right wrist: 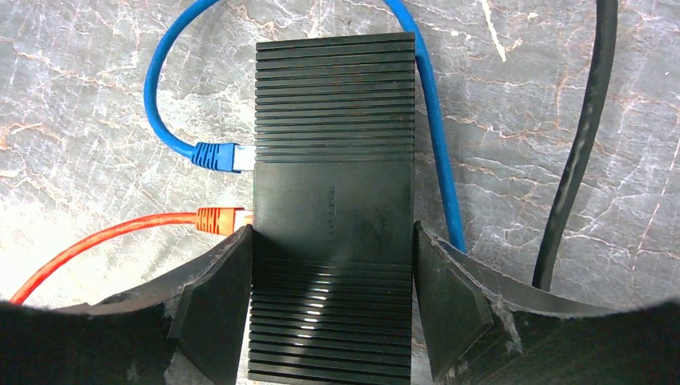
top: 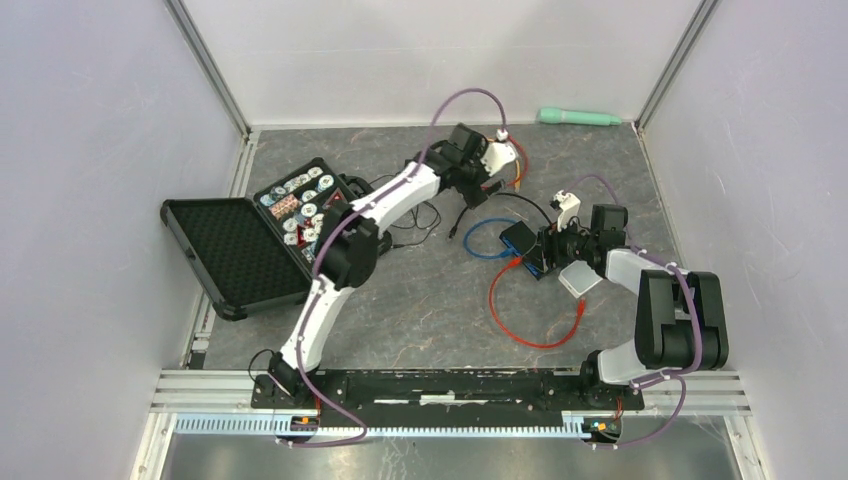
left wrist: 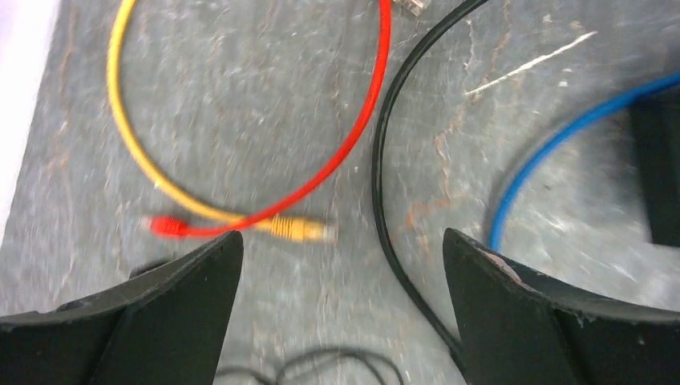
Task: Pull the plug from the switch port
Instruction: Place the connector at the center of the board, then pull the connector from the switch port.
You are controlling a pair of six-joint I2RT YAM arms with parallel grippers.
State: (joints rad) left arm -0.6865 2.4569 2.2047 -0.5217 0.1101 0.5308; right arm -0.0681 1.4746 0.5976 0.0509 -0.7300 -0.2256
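Steadiness counts: the left gripper, jaws wide and empty over a loose red plug and yellow plug, should take a seated plug by its boot and draw straight out — no twisting. The right gripper clamps the black ribbed plastic switch right of table centre — blue plug and orange plug seated in its ports.
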